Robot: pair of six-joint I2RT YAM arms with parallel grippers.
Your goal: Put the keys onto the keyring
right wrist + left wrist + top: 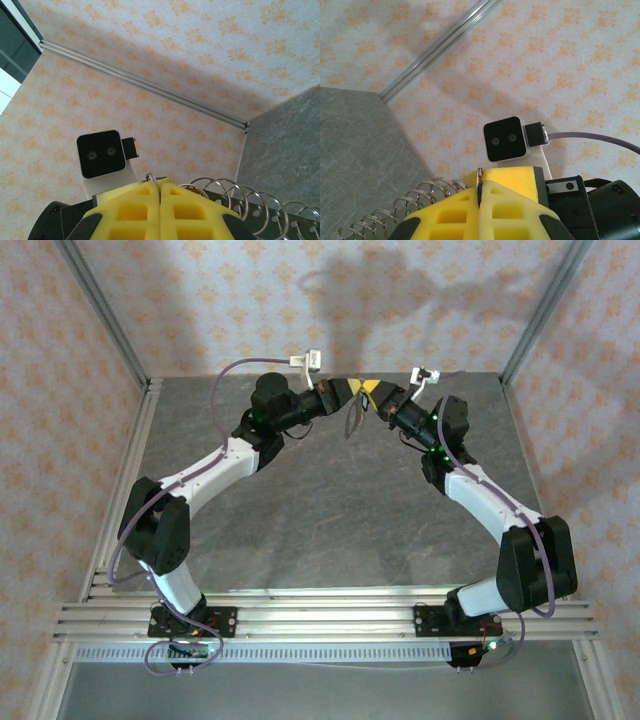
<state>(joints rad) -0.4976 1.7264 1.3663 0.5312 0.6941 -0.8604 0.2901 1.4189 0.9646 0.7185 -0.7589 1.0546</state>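
Above the table's (330,530) far edge, your left claw (479,187) and right claw (160,190) clamp shut on the keyring (351,423); tugging could slip it.

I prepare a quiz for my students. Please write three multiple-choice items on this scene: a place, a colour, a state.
1. The left pincer and right pincer meet: A at the near edge; B over the far part of the table; C on the floor.
2. The fingers are: A yellow; B red; C green.
3. The keyring: A lies flat; B hangs in the air; C sits boxed.
B, they face each other by the back wall; A, both wrist views show yellow; B, it dangles under the shut pincers.
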